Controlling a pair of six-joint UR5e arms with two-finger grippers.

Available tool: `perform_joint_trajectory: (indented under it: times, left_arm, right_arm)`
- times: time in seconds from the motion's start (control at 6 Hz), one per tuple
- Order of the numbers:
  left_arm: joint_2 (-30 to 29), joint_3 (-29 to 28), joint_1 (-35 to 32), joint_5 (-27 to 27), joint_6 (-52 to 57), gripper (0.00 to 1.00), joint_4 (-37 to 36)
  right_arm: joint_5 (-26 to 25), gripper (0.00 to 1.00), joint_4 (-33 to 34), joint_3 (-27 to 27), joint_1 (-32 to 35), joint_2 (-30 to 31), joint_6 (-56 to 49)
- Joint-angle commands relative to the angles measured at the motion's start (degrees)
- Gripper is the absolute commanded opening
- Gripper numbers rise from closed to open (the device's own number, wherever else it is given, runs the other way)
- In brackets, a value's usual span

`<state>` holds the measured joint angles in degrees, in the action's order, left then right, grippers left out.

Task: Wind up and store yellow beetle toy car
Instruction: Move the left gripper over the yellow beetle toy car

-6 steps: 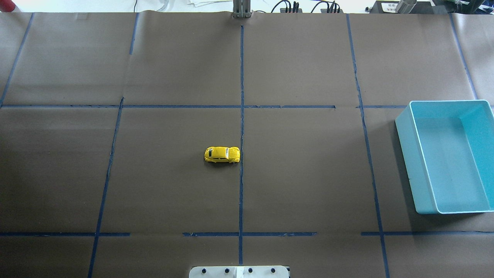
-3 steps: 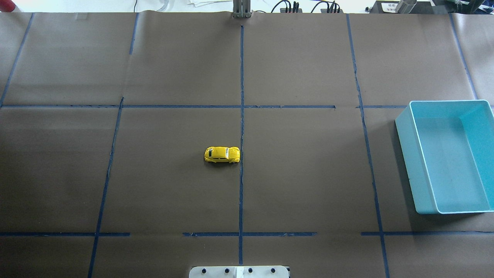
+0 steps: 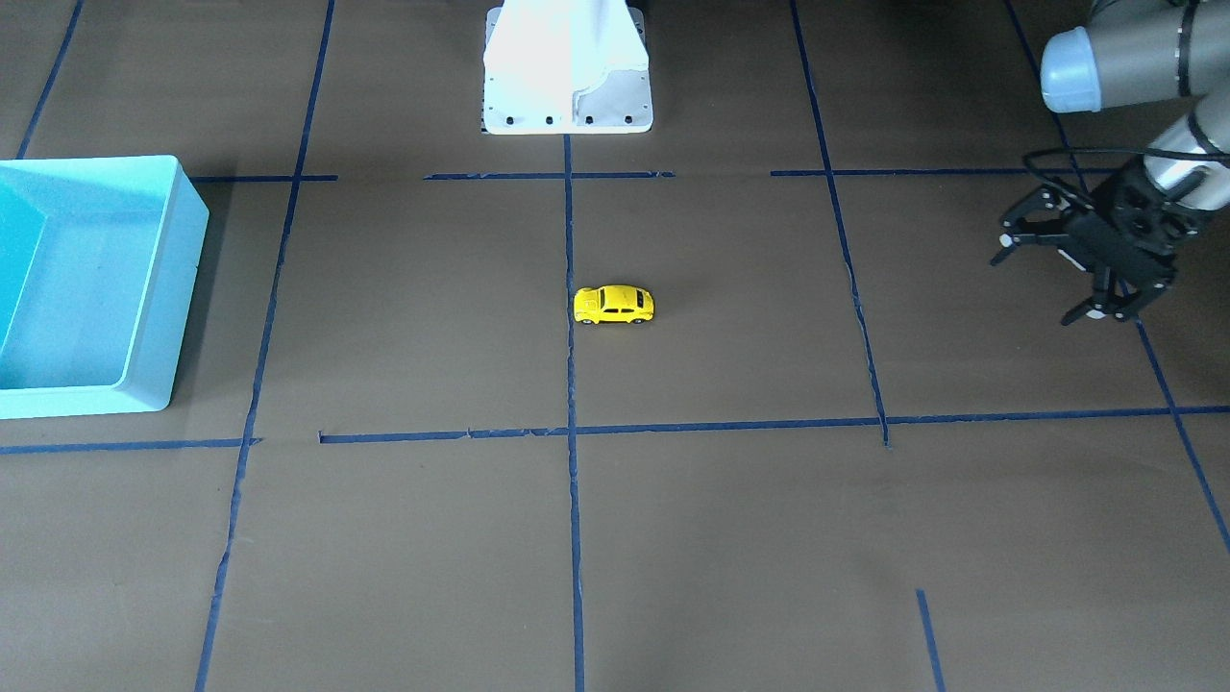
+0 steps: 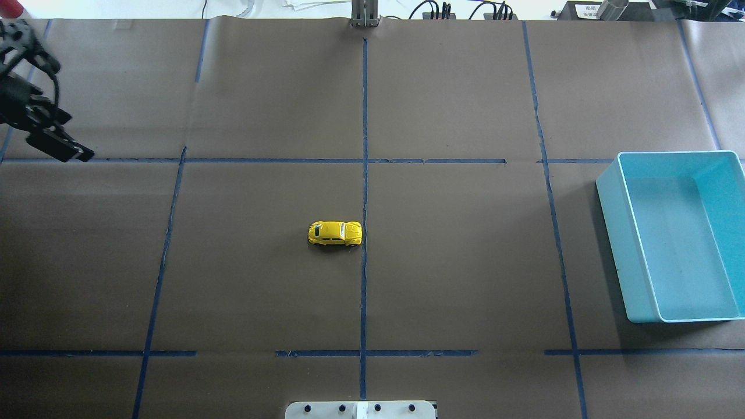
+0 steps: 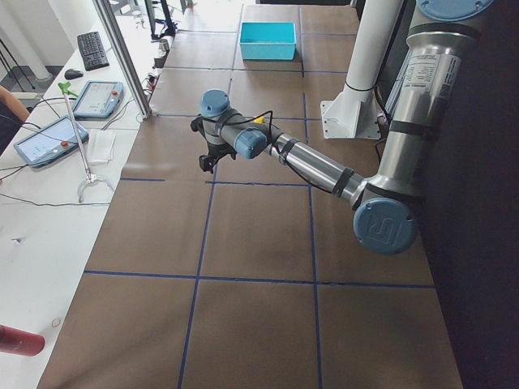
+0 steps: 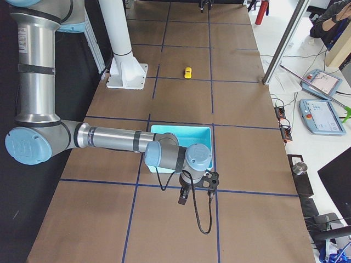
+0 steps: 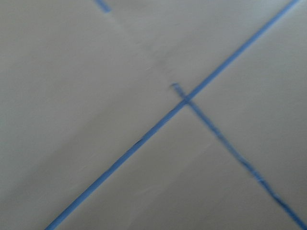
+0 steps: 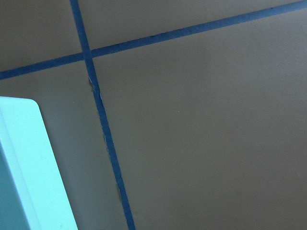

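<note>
Yellow beetle car (image 4: 335, 233): sitting mid bench (image 4: 465, 279), long axis running L-R.
L pincer (image 3: 1043, 279): hanging open, well apart to car's L; I'm judging it nearer.
R pincer (image 6: 194, 189): hovering by bin (image 6: 181, 127), open.

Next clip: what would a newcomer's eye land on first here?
The yellow beetle toy car, tiny and bright, sits alone on its wheels at the middle of the brown table, just beside the centre tape line. The turquoise bin stands empty well in from the table's edge on the robot's right. The left gripper hangs open over the far left part of the table, well away from the car.
</note>
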<state>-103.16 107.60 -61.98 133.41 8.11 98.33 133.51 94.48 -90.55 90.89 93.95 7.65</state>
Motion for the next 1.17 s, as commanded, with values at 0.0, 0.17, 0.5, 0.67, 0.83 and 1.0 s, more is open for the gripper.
perform_joint_trajectory:
  times: [0.0, 0.17, 0.5, 0.67, 0.83, 1.0]
  left_arm:
    - [-8.25, 1.03, 11.47, -2.80, 0.06, 1.00, -1.56]
    - [-12.55, 0.42, 14.92, -7.24, 0.15, 1.00, -5.74]
    - [-20.63, -1.16, 24.49, -13.30, 0.33, 1.00, -12.02]
    - [-24.34, -3.78, 29.15, -18.05, 0.33, 1.00, -12.20]
    - [-26.29, -5.63, 29.45, -18.10, 0.59, 1.00, -15.33]
    - [-28.57, -8.35, 29.72, -18.27, 4.33, 1.00, -15.97]
  right_arm:
    - [0.00, 1.00, 0.00, 0.03, -0.01, 0.00, 0.00]
    - [0.00, 1.00, 0.00, 0.03, 0.08, 0.00, 0.00]
    - [0.00, 1.00, 0.00, 0.11, -0.01, 0.00, 0.00]
    - [0.00, 1.00, 0.00, 0.11, 0.08, 0.09, 0.00]
    - [0.00, 1.00, 0.00, 0.11, -0.01, 0.09, 0.00]
    - [0.00, 1.00, 0.00, 0.11, 0.08, 0.09, 0.00]
